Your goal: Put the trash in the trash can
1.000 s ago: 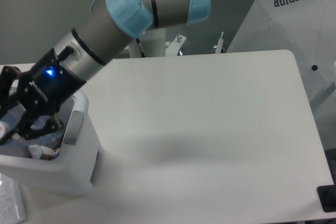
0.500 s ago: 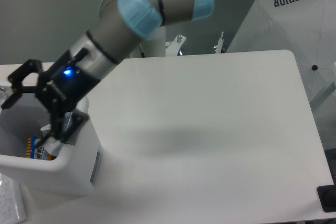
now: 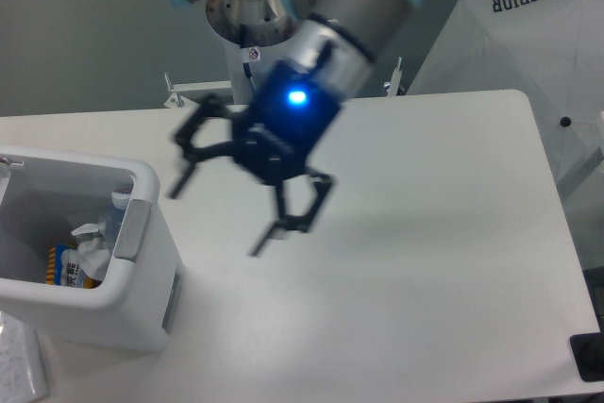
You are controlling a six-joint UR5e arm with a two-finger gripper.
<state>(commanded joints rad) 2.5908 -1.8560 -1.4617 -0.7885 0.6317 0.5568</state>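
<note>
The white trash can [image 3: 142, 299] stands at the left front of the table, with a grey panel on its right rim. Inside it lies the trash [image 3: 83, 254]: crumpled clear plastic and a piece with a blue label. My gripper [image 3: 219, 212] hangs over the table to the right of the can, blurred by motion. It is open, its two dark fingers spread wide with nothing between them.
A white folded umbrella [image 3: 528, 54] marked SUPERIOR leans at the back right. A dark object [image 3: 589, 358] sits at the table's front right corner. A white keyboard-like item [image 3: 19, 370] lies by the can's front left.
My gripper has swung out of the trash can and to the right, over the table. The can's inside now shows, with the trash lying in it.
</note>
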